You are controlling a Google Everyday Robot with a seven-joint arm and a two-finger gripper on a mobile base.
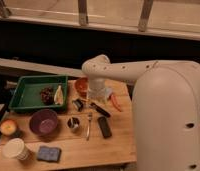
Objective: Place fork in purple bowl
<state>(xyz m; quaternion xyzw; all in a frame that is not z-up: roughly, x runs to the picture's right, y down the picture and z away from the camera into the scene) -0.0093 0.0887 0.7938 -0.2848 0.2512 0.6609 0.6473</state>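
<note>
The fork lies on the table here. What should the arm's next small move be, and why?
Probably bring the end effector toward the near edge and down over the fork. It hangs open above the back of the table beside the orange-brown bowl, holding nothing, while the fork lies flat between the small metal cup and the black bar, apart from the purple bowl.

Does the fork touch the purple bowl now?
Apart. The camera view shows the small metal cup and bare table between the fork and the purple bowl. The gripper hangs behind them, beside the orange-brown bowl.
</note>
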